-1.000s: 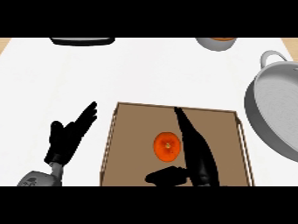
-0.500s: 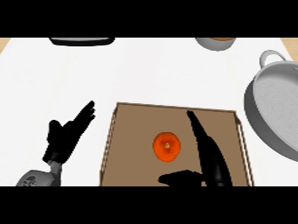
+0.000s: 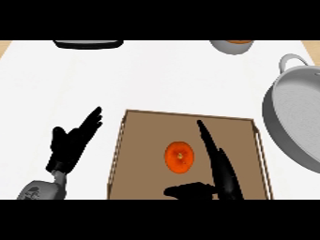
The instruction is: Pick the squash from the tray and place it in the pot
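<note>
The brown tray (image 3: 190,117) is taken as the landmark on the white counter (image 3: 155,79). The orange squash (image 3: 179,156) is seen lying inside the tray, near its middle, untouched on the tray floor. Just to the right of the squash, over the tray, the right hand (image 3: 217,164) is held with its fingers (image 3: 205,136) straight and pressed together, pointing toward the tray's far edge; the thumb (image 3: 186,191) is stretched out to the left, below the squash at the tray's near edge. Nothing is pinched or enclosed by this hand, and a small gap is seen between it and the squash. To the left of the tray, over bare counter, the left hand (image 3: 72,143) is shown open, fingers straight and slightly fanned. To the right of the tray, the grey pot (image 3: 308,117) is set, well apart from the squash. Beyond the tray's far edge, a dark object (image 3: 87,44) and a bowl (image 3: 232,46) are partly seen.
</note>
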